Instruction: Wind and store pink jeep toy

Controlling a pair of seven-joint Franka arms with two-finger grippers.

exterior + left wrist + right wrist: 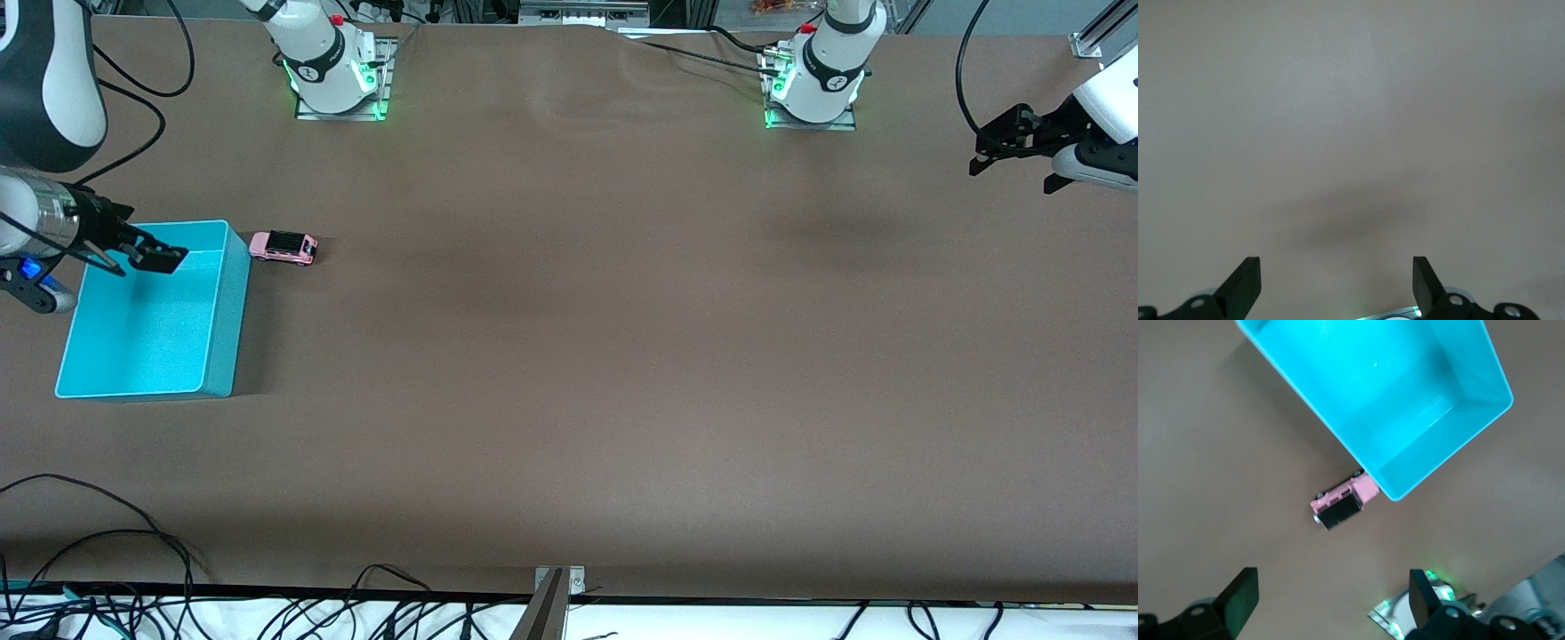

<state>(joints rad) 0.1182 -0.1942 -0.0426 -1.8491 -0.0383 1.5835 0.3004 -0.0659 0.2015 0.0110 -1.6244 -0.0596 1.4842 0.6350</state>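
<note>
2 pincers gape unladen: right pincer [147,255] over turquoise bin [227,302] beside pink jeep toy [284,246], left pincer [1000,142] waiting.

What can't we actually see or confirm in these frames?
- Pink jeep toy: too small in the front view to show any winding key; the right wrist view shows mainly its roof.
- Whether the jeep touches the turquoise bin: cannot tell; in the right wrist view one end sits right at a bin corner.
- Left gripper: arm cut off by the front view's edge; left wrist view shows only bare table.
- Right gripper, over the bin: arm partly cut off.
</note>
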